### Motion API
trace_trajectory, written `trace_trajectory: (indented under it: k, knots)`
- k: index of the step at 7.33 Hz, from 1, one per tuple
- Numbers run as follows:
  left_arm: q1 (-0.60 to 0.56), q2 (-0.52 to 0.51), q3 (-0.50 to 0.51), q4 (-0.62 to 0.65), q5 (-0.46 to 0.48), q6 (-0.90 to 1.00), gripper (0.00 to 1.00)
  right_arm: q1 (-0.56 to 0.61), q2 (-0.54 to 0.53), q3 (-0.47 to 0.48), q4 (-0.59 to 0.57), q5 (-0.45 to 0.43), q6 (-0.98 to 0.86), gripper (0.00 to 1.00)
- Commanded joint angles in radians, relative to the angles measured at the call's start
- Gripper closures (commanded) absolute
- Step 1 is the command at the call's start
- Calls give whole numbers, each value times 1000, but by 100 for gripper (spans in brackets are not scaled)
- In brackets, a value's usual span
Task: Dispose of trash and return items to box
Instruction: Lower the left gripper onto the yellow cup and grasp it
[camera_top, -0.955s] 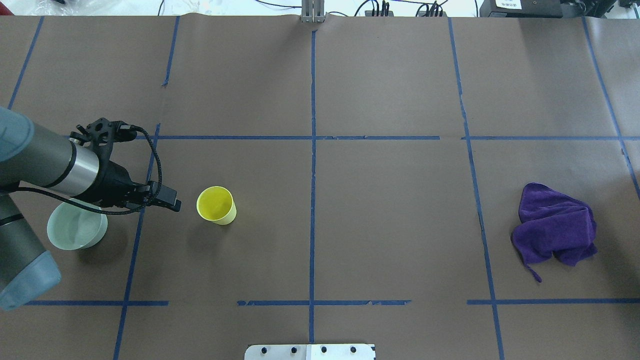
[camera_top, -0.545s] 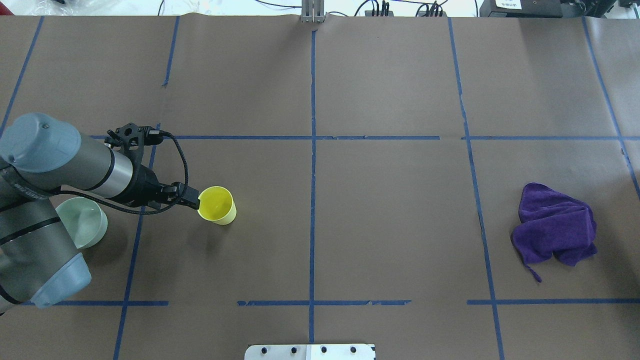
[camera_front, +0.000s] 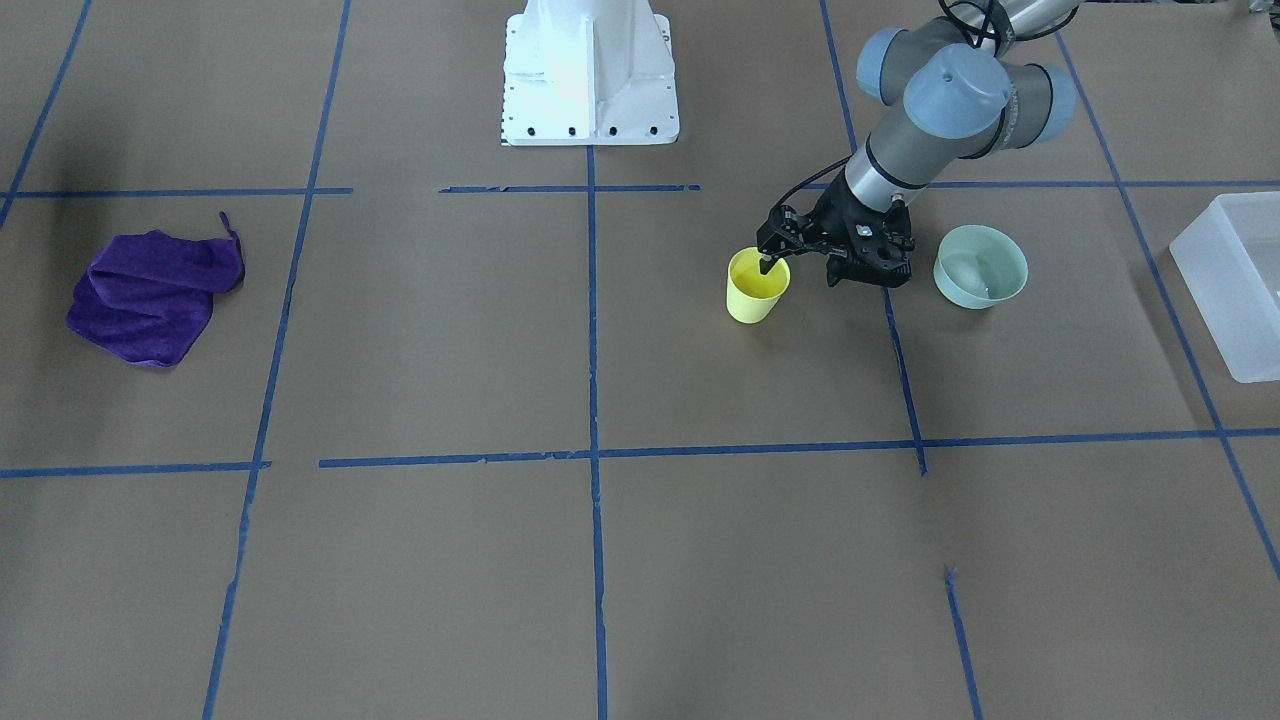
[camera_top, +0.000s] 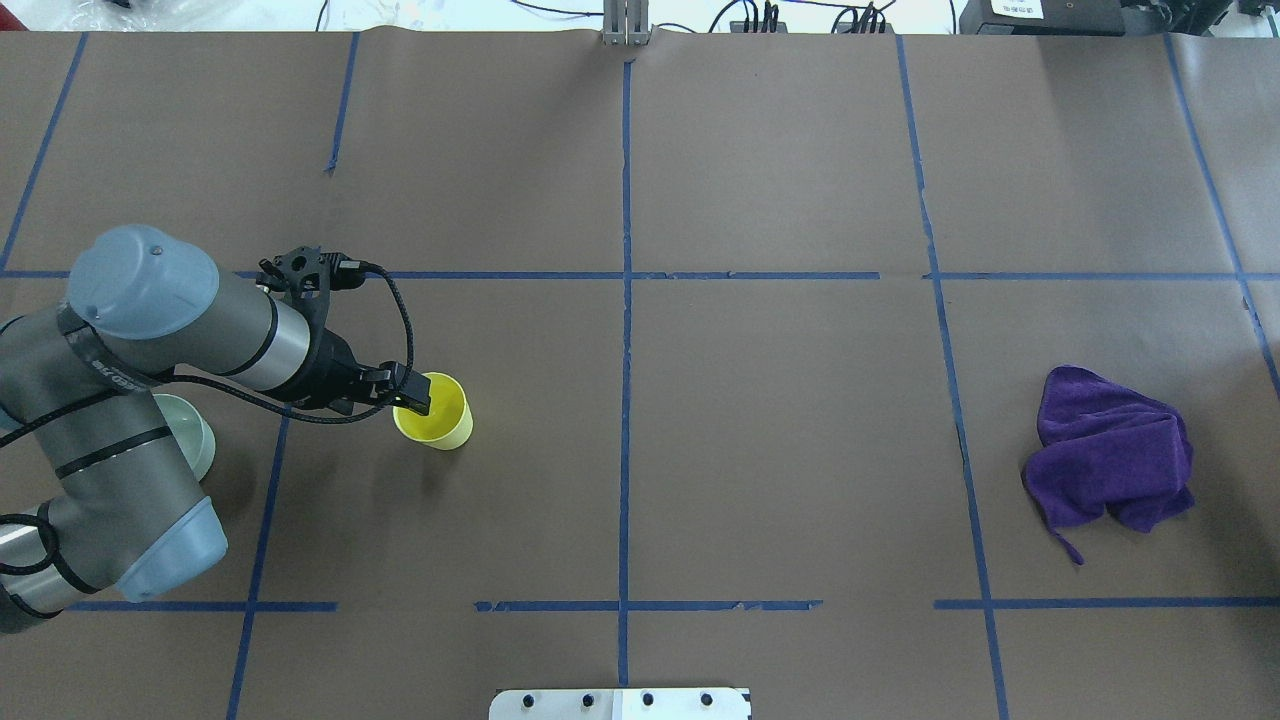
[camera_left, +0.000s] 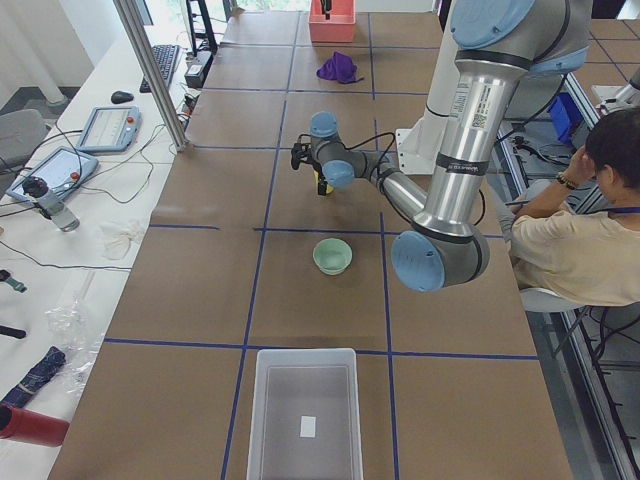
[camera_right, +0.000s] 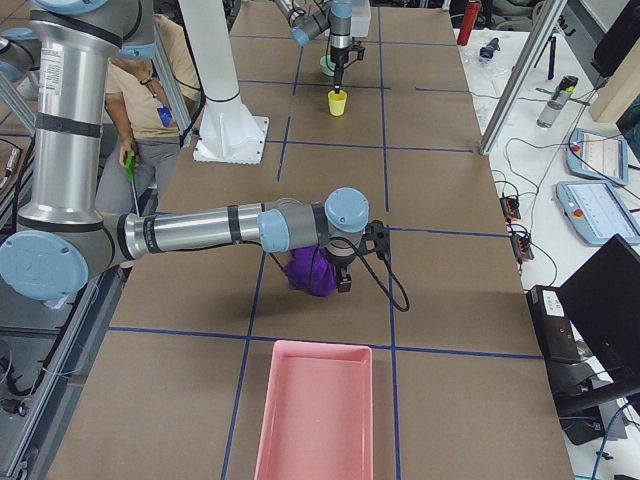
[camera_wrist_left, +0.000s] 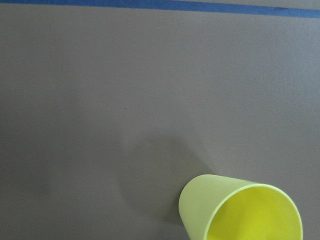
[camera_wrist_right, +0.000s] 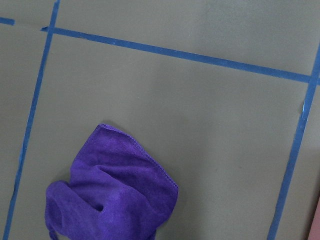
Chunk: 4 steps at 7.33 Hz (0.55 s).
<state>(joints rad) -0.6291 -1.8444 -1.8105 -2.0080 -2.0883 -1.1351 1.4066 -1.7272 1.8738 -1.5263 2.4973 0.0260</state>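
Note:
The yellow cup (camera_top: 440, 420) stands upright left of the table's centre, also in the front view (camera_front: 757, 287) and at the bottom right of the left wrist view (camera_wrist_left: 240, 210). My left gripper (camera_top: 412, 397) is at its left rim, open, with one fingertip (camera_front: 766, 264) dipping inside the cup. The mint-green bowl (camera_front: 980, 265) sits behind the gripper, half hidden under my left arm from overhead (camera_top: 192, 440). The frosted box (camera_front: 1230, 290) lies at the table's left end. My right gripper (camera_right: 345, 275) hovers over a purple cloth; I cannot tell its state. Trash is out of view.
The purple cloth (camera_top: 1110, 460) lies crumpled on the right side of the table (camera_wrist_right: 110, 195). A pink tray (camera_right: 315, 410) sits at the right end. The robot's white base (camera_front: 588, 70) stands mid-table at the near edge. A person (camera_left: 580, 230) sits beside the robot.
My left arm has swung right, away from the bowl, and carried the gripper up to the cup's left rim. The cup, bowl and cloth have stayed put.

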Motion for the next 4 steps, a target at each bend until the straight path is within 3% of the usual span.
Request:
trace_trajectory:
  k: [1, 3, 4]
  knots:
    - [54, -10, 26, 0, 75, 0, 18, 0, 0, -1, 0, 0, 0, 0]
    - [82, -16, 42, 2, 119, 0, 64, 0, 0, -4, -1, 0, 0, 0]
    - [82, -16, 43, 2, 119, 0, 79, 0, 0, -4, -1, 0, 0, 0]
